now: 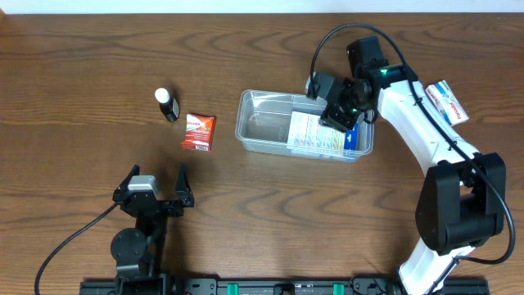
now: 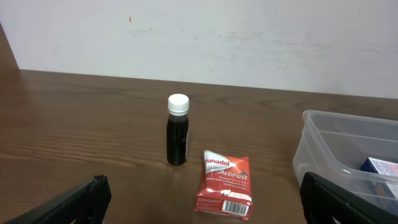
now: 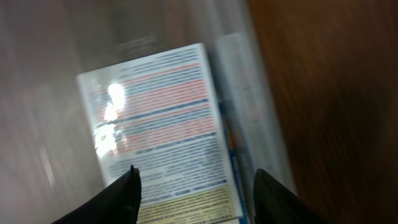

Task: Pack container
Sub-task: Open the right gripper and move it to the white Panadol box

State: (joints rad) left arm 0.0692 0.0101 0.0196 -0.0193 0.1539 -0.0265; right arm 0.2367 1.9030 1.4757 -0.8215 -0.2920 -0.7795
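Right of centre, the right jaws hang apart over a box (image 1: 315,133) in the container (image 1: 262,123); lower left, the left jaws gape.

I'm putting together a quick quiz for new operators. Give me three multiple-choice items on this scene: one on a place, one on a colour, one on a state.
1. Where does the red packet lie?
A. on the table, left of the container
B. inside the container
C. at the table's far right edge

2. What colour is the cap of the bottle?
A. red
B. white
C. blue

3. How is the right hand?
A. shut on the bottle
B. shut on the packet
C. open above the printed box in the container

Answers:
1. A, the overhead view shows it on bare wood near the bottle.
2. B, the left wrist view shows a white cap.
3. C, its fingers stand apart over the box.
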